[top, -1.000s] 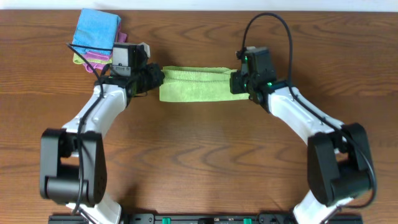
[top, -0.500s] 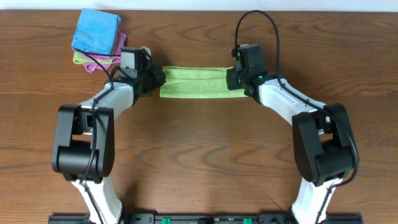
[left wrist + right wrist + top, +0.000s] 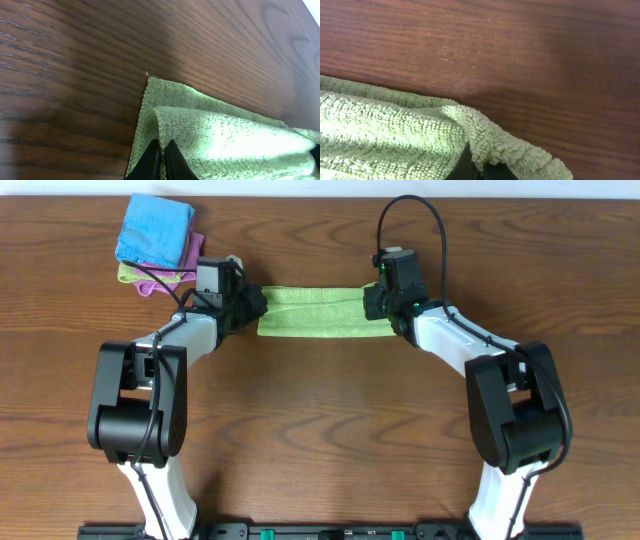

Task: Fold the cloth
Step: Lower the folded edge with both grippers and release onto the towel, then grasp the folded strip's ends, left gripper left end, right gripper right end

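No text, label, brand, number or sign could be read in any view.

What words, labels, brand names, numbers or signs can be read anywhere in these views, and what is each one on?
None: no view shows readable text.
The green cloth, the stack of cloths and the table are plain.
The left arm and right arm show no legible marking at this size.
The green light on the right arm is a lamp, not a sign.
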Controlling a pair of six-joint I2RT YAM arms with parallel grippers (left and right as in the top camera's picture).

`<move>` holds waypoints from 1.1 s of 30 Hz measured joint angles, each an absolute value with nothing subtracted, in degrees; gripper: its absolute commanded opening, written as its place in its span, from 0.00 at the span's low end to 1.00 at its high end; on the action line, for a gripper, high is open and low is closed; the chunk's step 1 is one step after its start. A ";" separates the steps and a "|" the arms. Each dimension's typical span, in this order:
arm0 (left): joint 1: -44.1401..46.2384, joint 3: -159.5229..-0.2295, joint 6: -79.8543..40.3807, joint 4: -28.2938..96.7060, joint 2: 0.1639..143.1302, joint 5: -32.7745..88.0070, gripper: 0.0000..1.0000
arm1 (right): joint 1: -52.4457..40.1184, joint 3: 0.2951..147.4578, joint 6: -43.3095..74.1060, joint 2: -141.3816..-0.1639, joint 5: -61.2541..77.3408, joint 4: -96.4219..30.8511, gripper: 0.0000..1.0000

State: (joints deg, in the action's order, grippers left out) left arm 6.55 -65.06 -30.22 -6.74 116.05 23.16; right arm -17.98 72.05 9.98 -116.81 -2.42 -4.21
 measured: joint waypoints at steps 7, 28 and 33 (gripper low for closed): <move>6.37 -65.08 -29.71 -6.61 116.05 20.29 0.72 | -17.82 72.05 9.41 -116.84 -5.08 -4.97 0.63; 7.07 -65.71 -30.63 -3.66 106.32 22.76 0.07 | -17.43 72.42 20.80 -98.70 -4.89 -23.75 0.99; 12.47 -65.71 -31.14 -5.32 106.74 20.62 0.06 | -13.28 72.03 27.94 -98.74 0.69 -26.87 0.99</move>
